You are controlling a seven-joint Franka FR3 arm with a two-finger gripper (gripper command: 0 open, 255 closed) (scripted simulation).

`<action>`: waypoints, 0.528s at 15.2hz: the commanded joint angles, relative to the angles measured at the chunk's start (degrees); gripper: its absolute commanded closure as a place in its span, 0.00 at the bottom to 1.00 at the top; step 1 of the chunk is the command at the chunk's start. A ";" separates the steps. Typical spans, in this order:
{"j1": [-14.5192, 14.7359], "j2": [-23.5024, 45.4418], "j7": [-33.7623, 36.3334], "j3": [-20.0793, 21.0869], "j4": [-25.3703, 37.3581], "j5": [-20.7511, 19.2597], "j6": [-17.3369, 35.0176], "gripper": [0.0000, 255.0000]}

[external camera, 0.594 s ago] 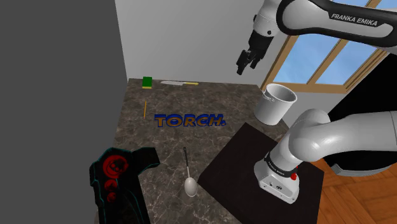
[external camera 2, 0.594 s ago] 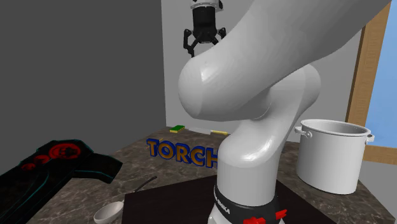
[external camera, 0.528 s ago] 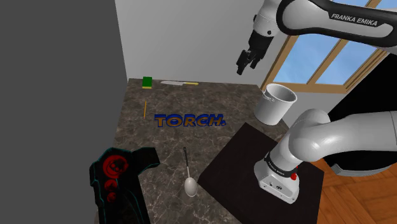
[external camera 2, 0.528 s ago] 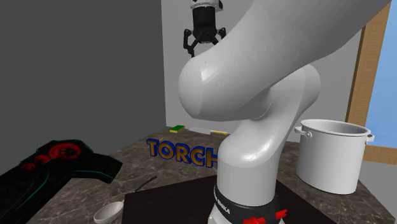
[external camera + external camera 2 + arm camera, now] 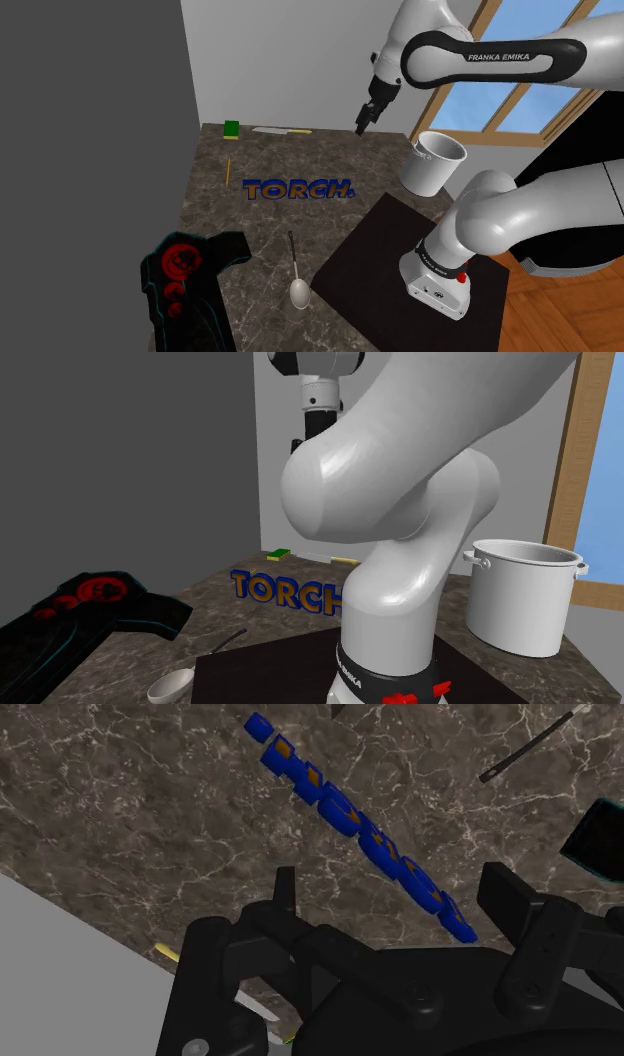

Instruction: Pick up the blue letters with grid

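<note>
- Blue letters (image 5: 298,188): upright mid-table (image 5: 210,215), just beyond spoon (image 5: 297,275); best pinched across the row's thin width, near its middle.
- End effector (image 5: 359,128): high over far edge, fingers apart, empty; to be lowered nearward, squared to the row.

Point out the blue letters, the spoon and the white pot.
blue letters (image 5: 298,188): shoulder view, middle of the row.
spoon (image 5: 299,292): shoulder view, its bowl.
white pot (image 5: 520,602): second exterior view, its side wall.
</note>
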 commanded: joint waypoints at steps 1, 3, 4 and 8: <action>0.98 2.80 -3.76 -1.75 -1.69 -0.42 4.98 0.00; 2.07 6.18 -7.41 -3.41 -2.68 -0.58 9.63 0.00; 2.66 8.01 -9.29 -4.24 -3.03 -0.56 11.95 0.00; 5.46 16.20 -17.24 -7.57 -3.55 0.44 21.05 0.00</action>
